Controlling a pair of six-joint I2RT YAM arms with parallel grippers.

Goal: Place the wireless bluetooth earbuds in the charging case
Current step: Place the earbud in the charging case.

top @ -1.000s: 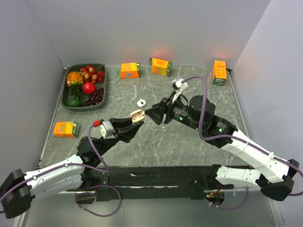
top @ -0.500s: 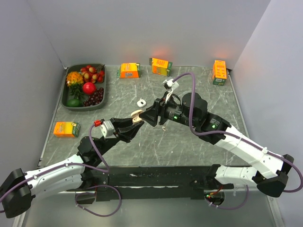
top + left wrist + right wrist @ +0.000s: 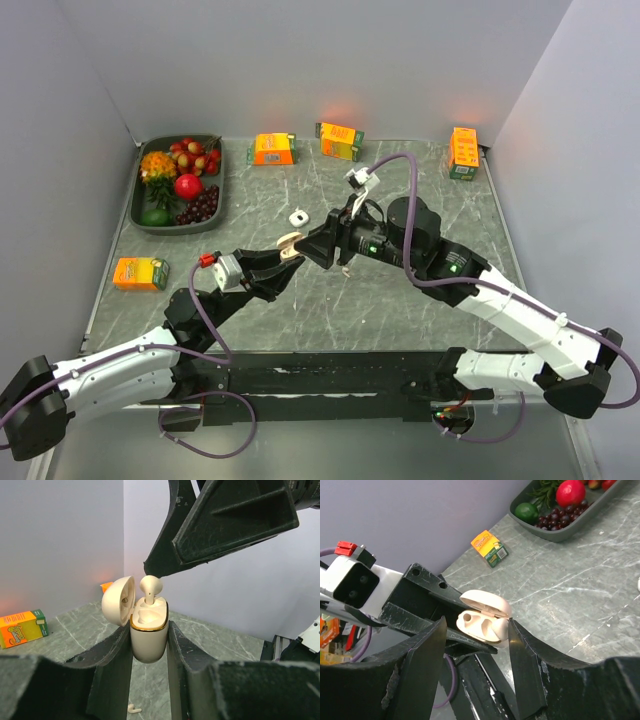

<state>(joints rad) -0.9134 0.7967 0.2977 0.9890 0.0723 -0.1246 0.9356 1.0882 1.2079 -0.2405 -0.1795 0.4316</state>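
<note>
My left gripper is shut on the charging case, a cream case with a gold rim, held upright with its lid tipped open. One white earbud stands stem-down in a slot, its head above the rim. My right gripper is open and straddles the case, one finger next to that earbud. In the top view the two grippers meet mid-table around the case. A second earbud lies on the table below, also seen from above as a small white earbud.
A grey tray of fruit sits at the back left. Orange cartons stand at the back, at the back right and at the left edge. A small white rounded-square piece lies behind the grippers.
My right gripper has moved left, closing in over the case held by the left gripper. The left arm and the case have stayed in place.
</note>
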